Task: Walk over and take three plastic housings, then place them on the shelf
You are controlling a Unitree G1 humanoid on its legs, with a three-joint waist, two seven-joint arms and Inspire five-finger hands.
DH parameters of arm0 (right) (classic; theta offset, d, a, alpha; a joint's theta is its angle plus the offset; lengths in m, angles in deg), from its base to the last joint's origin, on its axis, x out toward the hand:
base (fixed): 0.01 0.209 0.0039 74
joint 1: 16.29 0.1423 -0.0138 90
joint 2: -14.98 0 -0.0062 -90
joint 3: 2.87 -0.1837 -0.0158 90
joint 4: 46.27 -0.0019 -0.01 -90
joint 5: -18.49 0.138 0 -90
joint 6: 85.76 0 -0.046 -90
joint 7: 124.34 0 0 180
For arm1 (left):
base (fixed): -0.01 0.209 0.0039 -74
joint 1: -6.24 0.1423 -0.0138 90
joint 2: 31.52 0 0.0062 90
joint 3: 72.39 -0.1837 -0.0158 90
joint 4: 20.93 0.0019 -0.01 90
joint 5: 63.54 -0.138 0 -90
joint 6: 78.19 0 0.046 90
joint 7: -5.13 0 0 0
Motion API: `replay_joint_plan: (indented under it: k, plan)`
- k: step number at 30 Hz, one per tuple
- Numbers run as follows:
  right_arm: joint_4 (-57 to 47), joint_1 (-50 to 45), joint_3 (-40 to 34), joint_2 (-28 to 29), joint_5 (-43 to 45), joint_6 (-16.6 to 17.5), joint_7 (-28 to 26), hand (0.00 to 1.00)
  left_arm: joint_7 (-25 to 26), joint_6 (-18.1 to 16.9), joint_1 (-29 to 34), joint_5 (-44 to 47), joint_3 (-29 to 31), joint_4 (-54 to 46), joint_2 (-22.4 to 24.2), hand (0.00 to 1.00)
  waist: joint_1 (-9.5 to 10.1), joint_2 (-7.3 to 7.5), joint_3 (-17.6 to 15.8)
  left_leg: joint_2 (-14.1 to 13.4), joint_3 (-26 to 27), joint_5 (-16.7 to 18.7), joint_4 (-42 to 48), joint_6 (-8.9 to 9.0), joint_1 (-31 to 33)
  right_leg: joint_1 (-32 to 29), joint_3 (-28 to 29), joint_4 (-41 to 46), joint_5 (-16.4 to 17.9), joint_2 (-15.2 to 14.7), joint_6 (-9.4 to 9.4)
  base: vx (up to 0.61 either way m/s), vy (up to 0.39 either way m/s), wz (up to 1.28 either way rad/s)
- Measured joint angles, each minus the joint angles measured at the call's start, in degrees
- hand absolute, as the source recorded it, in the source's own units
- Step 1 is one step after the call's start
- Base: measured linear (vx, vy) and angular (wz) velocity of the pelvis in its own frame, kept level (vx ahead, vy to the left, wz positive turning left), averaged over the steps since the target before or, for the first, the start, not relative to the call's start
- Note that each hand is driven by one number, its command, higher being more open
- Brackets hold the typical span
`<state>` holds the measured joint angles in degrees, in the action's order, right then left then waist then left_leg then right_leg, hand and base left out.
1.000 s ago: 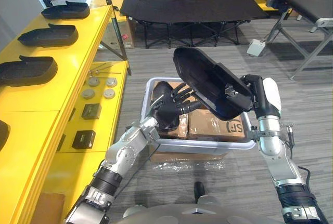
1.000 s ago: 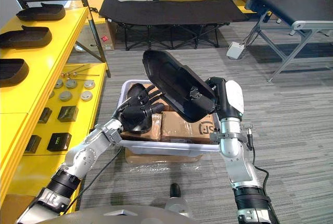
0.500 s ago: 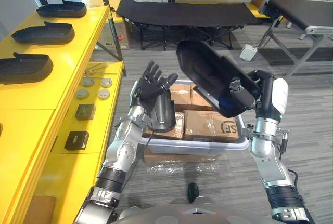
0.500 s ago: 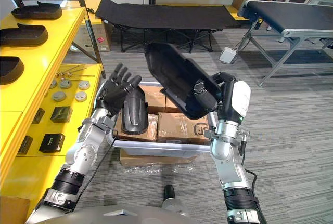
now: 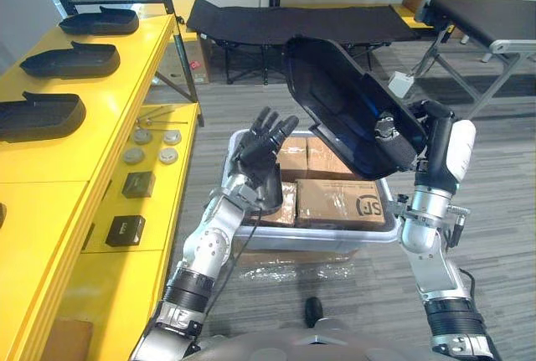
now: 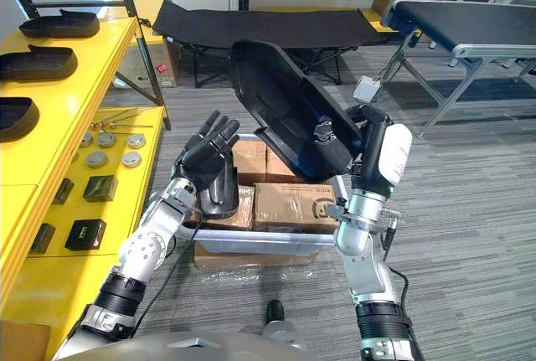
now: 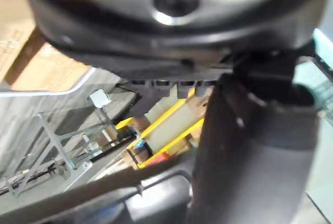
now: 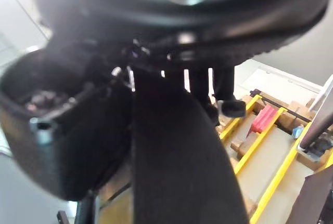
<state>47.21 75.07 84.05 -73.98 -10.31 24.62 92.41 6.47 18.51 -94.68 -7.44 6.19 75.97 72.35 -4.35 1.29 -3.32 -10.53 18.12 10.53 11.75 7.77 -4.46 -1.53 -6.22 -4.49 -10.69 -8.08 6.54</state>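
As right hand (image 5: 400, 129) raises housing (image 5: 339, 97) higher, fingers clamp its edge.
Black shell, tilted; left hand (image 5: 264, 139) fingers wide.

The yellow shelf (image 5: 134, 59) stands left of the fingers (image 5: 268, 122) of the left hand (image 5: 255, 153). Its top level carries three black plastic housings (image 5: 71, 59) in a row, well apart from the fingers. Its lower level, nearer the fingers, carries round discs (image 5: 151, 145) and four black boxes (image 5: 138, 183). The grey floor (image 5: 502, 210) carries a wrapped cardboard box (image 5: 280, 262) below the fingers and a black folding cot (image 5: 293, 19) beyond the fingertips.
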Motion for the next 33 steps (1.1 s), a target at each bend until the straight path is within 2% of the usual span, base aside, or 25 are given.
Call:
replay_joint_plan:
  k: [5, 8, 12, 16, 23, 24, 31, 33]
  plan:
    - [0.0, 0.0, 3.1, 0.3, 0.3, 0.0, -0.1, 0.00, 0.7, 0.3, 0.0, 0.4, -0.3, 2.3, 0.2, 1.00, 0.05, -0.09, 0.1, 0.0, 0.0, -0.1, 0.0, 0.00, 0.0, 0.0, 0.0, 0.0, -0.2, 0.0, -0.04, 0.00, 0.000, 0.00]
    - [0.0, 0.0, 4.0, 2.4, 1.1, 0.0, -0.2, 0.00, 0.6, -0.3, 0.0, 2.8, -1.1, 2.8, 0.2, 1.00, 0.31, -0.10, 0.1, 0.0, 0.0, -0.2, 0.0, 0.01, 0.0, 0.0, 0.0, 0.0, -0.2, 0.0, -0.06, 0.00, 0.000, 0.00]
    - [0.1, -0.1, 6.7, 4.1, 2.7, 0.0, -0.6, 0.00, -1.8, -0.9, 0.0, 6.8, -2.2, 2.8, 0.8, 1.00, 0.51, -0.13, 0.1, 0.0, 0.0, -0.2, 0.0, 0.01, 0.1, -0.1, 0.0, 0.0, -0.2, 0.0, -0.04, 0.00, 0.000, 0.00]
    - [0.3, -0.6, 9.2, 5.4, 3.5, 0.0, -1.6, 0.00, -3.5, -3.1, -1.0, 10.5, -3.9, 2.8, 2.3, 1.00, 0.75, -0.15, 0.1, 0.0, 0.0, -0.3, 0.0, 0.02, 0.2, -0.2, 0.0, 0.0, -0.3, 0.0, -0.04, 0.00, 0.000, 0.00]
    - [2.2, -0.7, 11.0, 8.3, 7.3, 0.2, -1.3, 0.00, -4.3, -5.3, -2.7, 17.9, -6.2, 2.8, 2.4, 1.00, 0.73, 0.03, 0.2, 0.8, -0.6, -1.1, -1.2, -0.25, 0.1, -0.3, -0.4, 0.0, -0.3, -0.8, 0.01, 0.00, 0.001, 0.03]
    - [2.8, -0.7, 11.1, 8.3, 7.5, 0.3, -1.2, 0.00, -4.3, -5.4, -2.7, 17.9, -6.4, 2.8, 2.3, 0.00, 0.78, 0.12, 0.2, 1.1, -0.7, -1.3, -1.5, -0.33, 0.0, -0.3, -0.5, 0.0, -0.4, -1.0, 0.09, -0.03, 0.012, 0.06]
    - [3.4, -0.7, 12.5, 8.7, 10.1, 0.3, -0.7, 0.00, -4.1, -7.7, -2.7, 17.3, -7.9, 2.8, 1.9, 0.00, 0.93, 1.03, 0.3, 1.2, -0.8, -1.6, -2.0, -0.31, 0.0, -0.4, -0.6, 0.0, -0.4, -1.1, 0.11, -0.02, -0.001, 0.01]
    - [3.5, -0.7, 13.1, 8.7, 11.1, 0.3, -0.7, 0.00, -4.2, -7.8, -2.8, 14.7, -8.5, 2.8, 1.2, 0.00, 0.88, 1.74, 0.3, 1.0, -0.8, -1.7, -2.0, -0.30, -0.1, -0.4, -0.6, -0.1, -0.4, -1.1, 0.08, 0.00, 0.000, 0.00]
